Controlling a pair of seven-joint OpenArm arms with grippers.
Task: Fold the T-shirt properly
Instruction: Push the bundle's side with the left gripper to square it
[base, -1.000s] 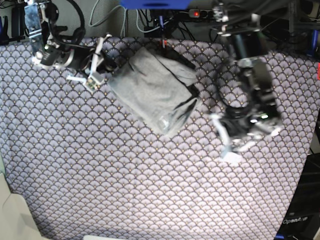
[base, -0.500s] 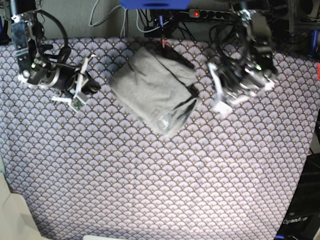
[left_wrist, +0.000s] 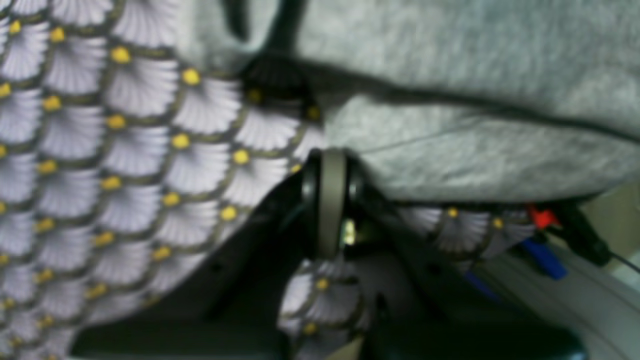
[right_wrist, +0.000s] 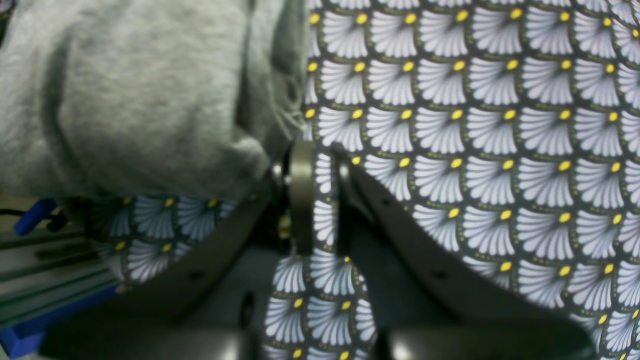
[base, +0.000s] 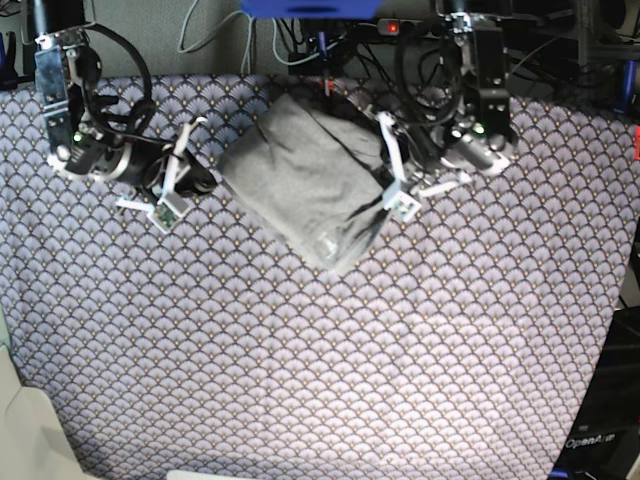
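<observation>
T-shirt (base: 305, 180): folded grey bundle at the tablecloth's (base: 300, 380) far middle.
Handling: looks soft, light, floppy; best gripped at an edge.
Left gripper (base: 397, 200): fully closed, empty, touching the shirt's edge.
Right gripper (base: 165, 205): slightly parted, empty, just beside the shirt.

The light is even and soft, coming from above, and the tablecloth (base: 300, 370) looks evenly bright in the base view. A narrow dark shadow lies under the edge of the T-shirt (base: 305, 180) on its lower right side. There is no strong glare on the cloth. The base view is a little grainy, and the area behind the tablecloth's far edge is dim. In the left wrist view everything is soft and blurred, the T-shirt (left_wrist: 475, 75) too. In the right wrist view the tablecloth (right_wrist: 500, 125) beside the T-shirt (right_wrist: 125, 100) is sharper, while the near dark parts at the bottom are out of focus.
</observation>
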